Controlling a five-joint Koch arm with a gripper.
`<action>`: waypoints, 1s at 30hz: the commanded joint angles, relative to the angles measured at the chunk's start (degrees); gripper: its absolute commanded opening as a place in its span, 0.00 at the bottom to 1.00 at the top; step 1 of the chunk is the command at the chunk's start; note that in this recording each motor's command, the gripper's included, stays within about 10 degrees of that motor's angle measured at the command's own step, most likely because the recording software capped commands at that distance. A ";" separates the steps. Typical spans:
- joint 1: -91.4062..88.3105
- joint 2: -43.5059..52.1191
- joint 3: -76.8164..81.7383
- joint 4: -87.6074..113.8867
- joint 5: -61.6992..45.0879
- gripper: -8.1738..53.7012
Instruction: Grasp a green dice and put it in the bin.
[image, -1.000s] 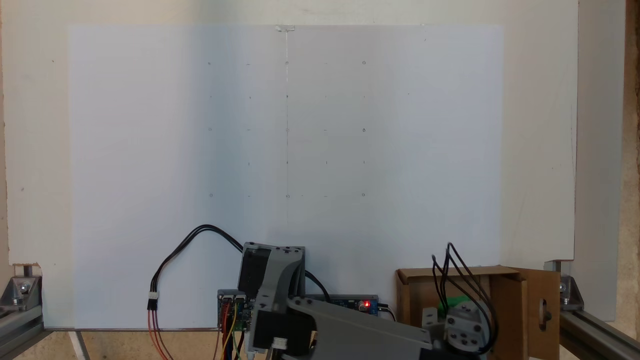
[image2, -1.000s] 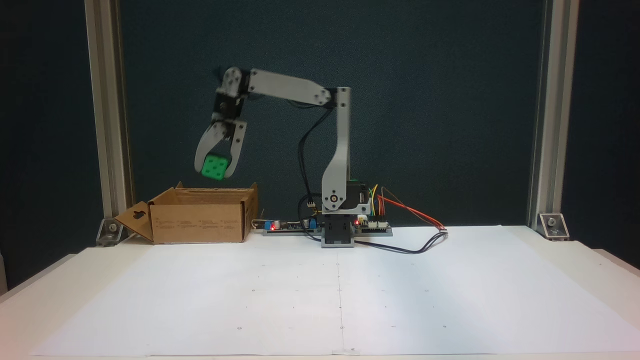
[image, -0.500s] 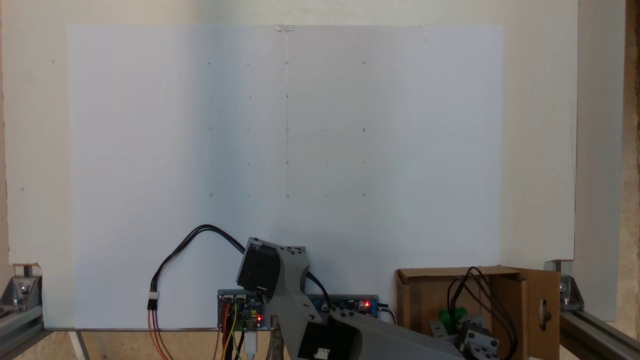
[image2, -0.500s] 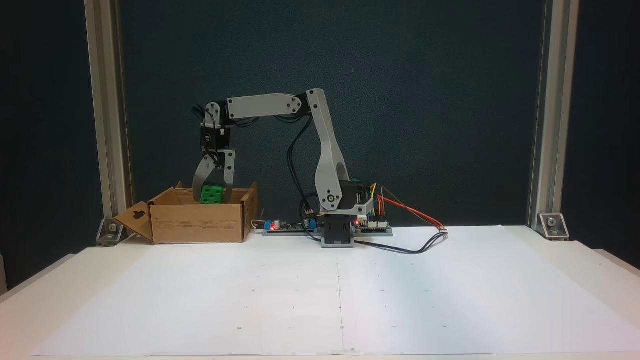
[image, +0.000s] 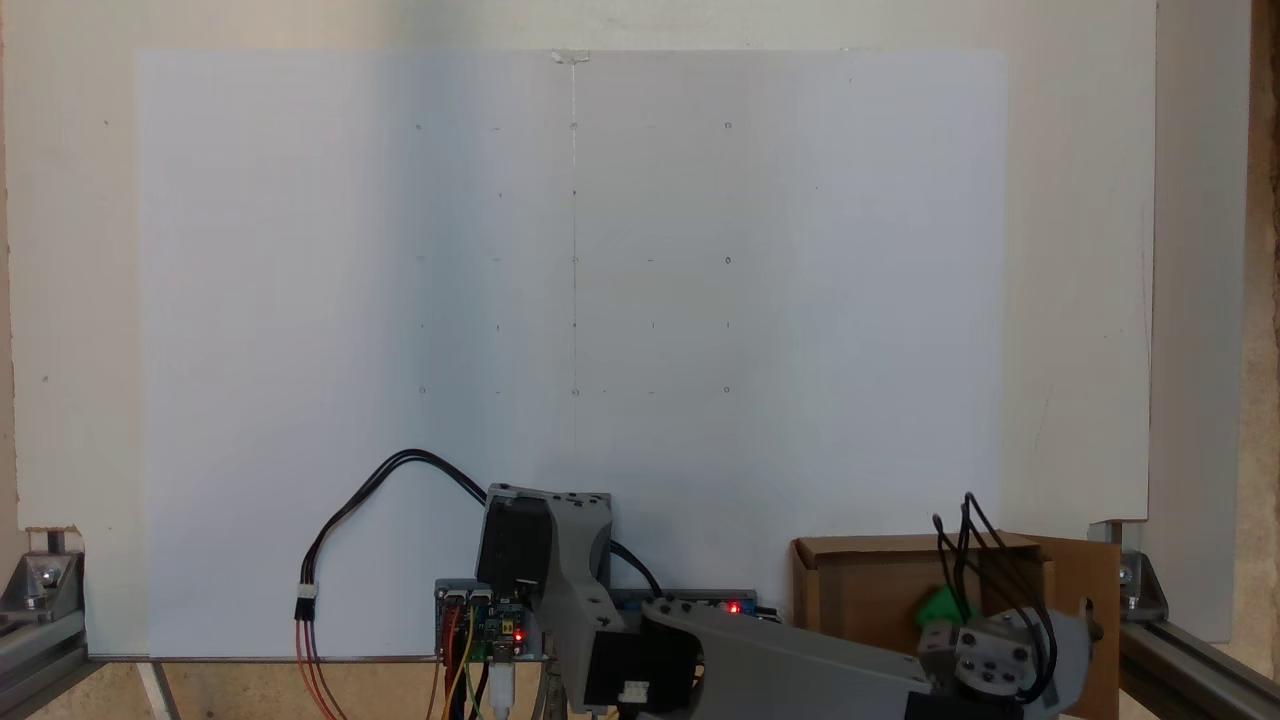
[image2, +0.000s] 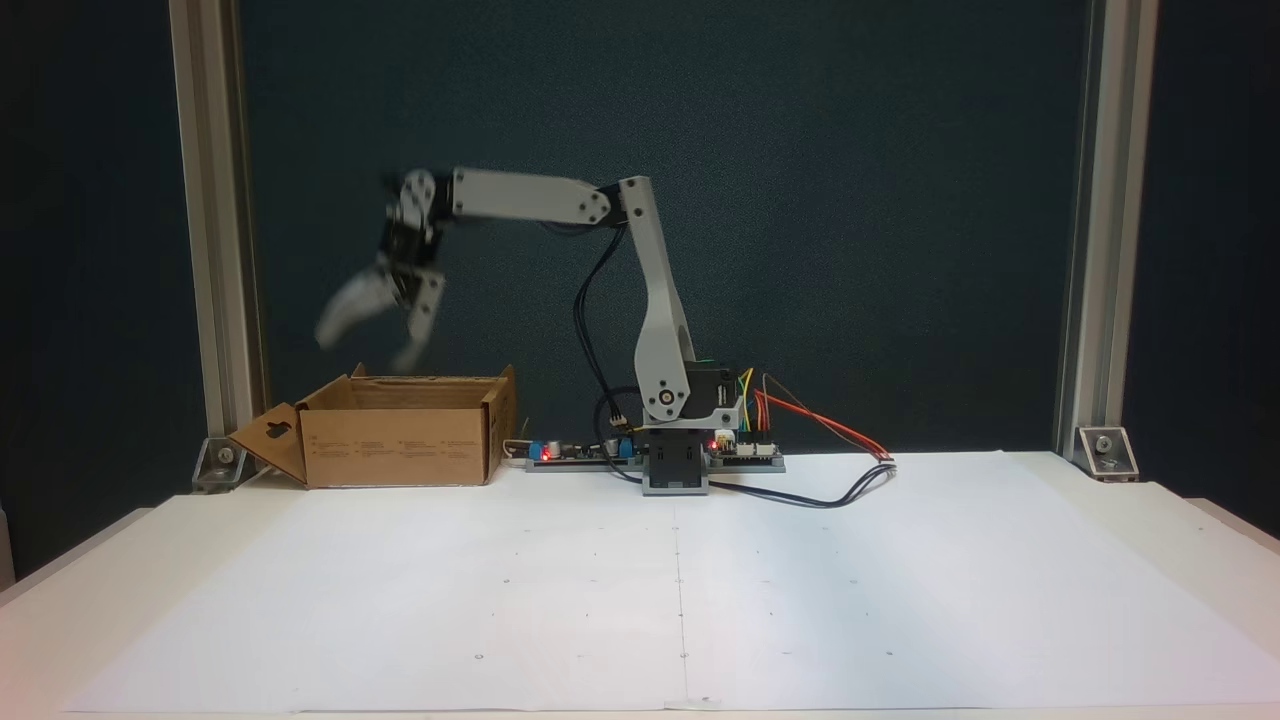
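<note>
The green dice (image: 938, 604) lies inside the bin (image: 860, 590), a brown cardboard box, and the arm's wrist (image: 985, 662) and black cables partly cover it. From the side, my gripper (image2: 365, 350) hangs motion-blurred a little above the bin's (image2: 400, 445) open top. Its jaws are partly open with nothing between them. The bin's keyhole flap (image2: 270, 437) sticks out on the left in this view.
The arm's base (image2: 675, 465) and circuit boards (image2: 745, 452) with coloured wires stand right of the bin at the back of the white paper sheet (image2: 680, 580). Aluminium posts (image2: 215, 250) rise at both back corners, one close behind the bin.
The gripper went down into the bin with the dice, let it go and opened. It has now risen and swung left, empty, and the dice stays in the bin.
</note>
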 joint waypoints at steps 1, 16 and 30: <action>-4.83 7.12 -4.75 -2.37 9.30 0.80; -61.86 24.52 -2.81 -3.25 22.94 0.84; -100.81 45.53 28.56 -17.21 23.99 0.84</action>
